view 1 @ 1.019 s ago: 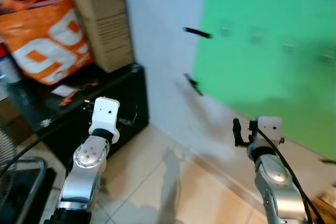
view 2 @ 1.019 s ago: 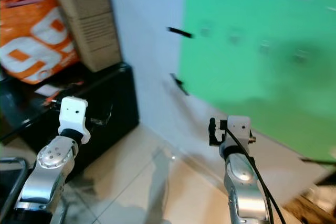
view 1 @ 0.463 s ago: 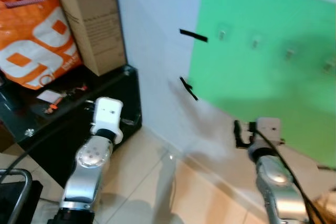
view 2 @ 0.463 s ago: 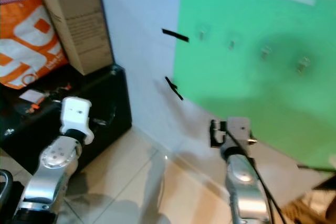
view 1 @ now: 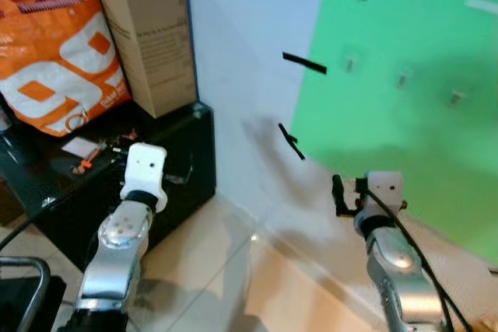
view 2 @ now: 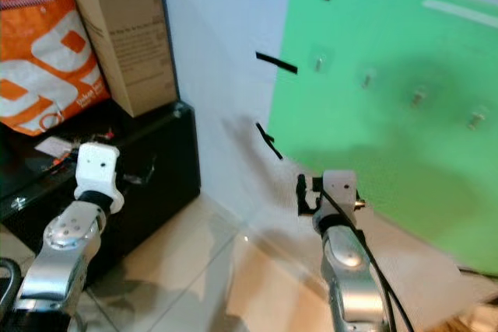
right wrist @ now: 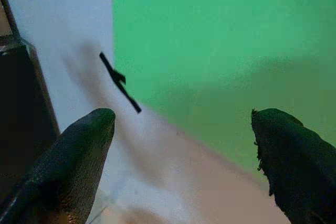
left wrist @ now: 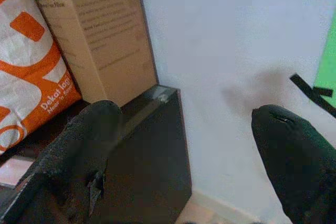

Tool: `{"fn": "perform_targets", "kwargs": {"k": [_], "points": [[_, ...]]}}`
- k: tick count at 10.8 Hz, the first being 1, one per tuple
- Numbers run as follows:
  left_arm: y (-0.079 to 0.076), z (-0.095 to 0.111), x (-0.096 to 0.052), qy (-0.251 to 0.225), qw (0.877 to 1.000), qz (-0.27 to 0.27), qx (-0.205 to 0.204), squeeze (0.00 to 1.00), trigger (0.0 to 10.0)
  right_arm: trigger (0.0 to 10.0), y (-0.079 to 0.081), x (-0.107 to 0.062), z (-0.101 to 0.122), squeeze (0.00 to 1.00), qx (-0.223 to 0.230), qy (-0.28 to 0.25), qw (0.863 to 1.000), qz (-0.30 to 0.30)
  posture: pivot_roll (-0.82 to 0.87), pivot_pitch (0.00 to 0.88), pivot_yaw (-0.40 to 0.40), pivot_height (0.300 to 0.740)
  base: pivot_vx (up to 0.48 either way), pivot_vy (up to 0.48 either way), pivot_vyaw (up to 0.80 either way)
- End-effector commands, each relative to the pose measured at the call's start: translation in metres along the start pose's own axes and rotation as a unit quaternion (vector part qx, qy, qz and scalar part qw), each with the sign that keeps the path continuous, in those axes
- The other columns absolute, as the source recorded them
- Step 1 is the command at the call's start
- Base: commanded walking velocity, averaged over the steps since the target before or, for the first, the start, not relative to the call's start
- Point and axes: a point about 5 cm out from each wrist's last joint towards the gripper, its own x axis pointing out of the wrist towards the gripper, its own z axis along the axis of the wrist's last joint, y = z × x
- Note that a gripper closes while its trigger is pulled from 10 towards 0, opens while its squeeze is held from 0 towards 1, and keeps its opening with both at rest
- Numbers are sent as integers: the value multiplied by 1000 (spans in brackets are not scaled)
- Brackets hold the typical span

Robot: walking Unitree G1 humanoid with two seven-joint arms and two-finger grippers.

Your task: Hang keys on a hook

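Note:
Several small clear hooks (view 1: pixel 350 62) (view 1: pixel 402 79) (view 1: pixel 457 99) stick to a green sheet (view 2: pixel 389 138) on the wall ahead at the right. A small item with an orange tag (view 1: pixel 85 164), possibly the keys, lies on the black cabinet (view 1: pixel 187 169) at the left. My left gripper (left wrist: pixel 184 145) is open and empty, raised in front of the cabinet and facing its corner. Its fingers (left wrist: pixel 79 150) stand wide apart. My right gripper (right wrist: pixel 178 156) is open and empty too, pointing at the wall below the green sheet.
A cardboard box (view 1: pixel 152 36) and an orange bag (view 1: pixel 54 60) stand on the cabinet. Black tape strips (view 1: pixel 305 63) (view 1: pixel 292 142) mark the white wall by the sheet's edge. Pale floor tiles (view 1: pixel 210 270) lie between me and the wall.
The whole picture has shifted and sharpened, so the camera moved; the cabinet and green sheet now sit slightly further right. Both arms keep the same raised pose, grippers still open.

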Motion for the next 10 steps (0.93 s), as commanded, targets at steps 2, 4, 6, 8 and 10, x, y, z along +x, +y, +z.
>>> {"fn": "perform_targets", "kwargs": {"k": [2, 4, 6, 8, 10], "points": [[1, 3, 1, -5, 1000, -4, 8, 675, 10000, 10000, 0, 1, 3, 1000, -1, -5, 1000, -2, 1, 0, -6, 740, 371, 0, 800], [1, 3, 2, -6, 1000, -5, 10, 675, 10000, 10000, -1, 1, 3, 1000, 0, -4, 1000, -3, 1, 0, -6, 740, 369, 0, 800], [0, 4, 3, -7, 1000, -8, 12, 675, 10000, 10000, -2, 1, 2, 1000, 5, -1, 1000, -9, 0, 0, -3, 740, 368, 0, 400], [0, 4, 3, -7, 1000, -11, 13, 671, 10000, 10000, -4, 1, 0, 1000, 7, 2, 1000, -13, -1, 0, 2, 740, 371, 0, 0], [0, 3, 4, -7, 1000, -14, 16, 675, 10000, 10000, -3, 1, 0, 1000, 7, 2, 1000, -13, -2, 0, 8, 740, 371, 0, 0]]}}
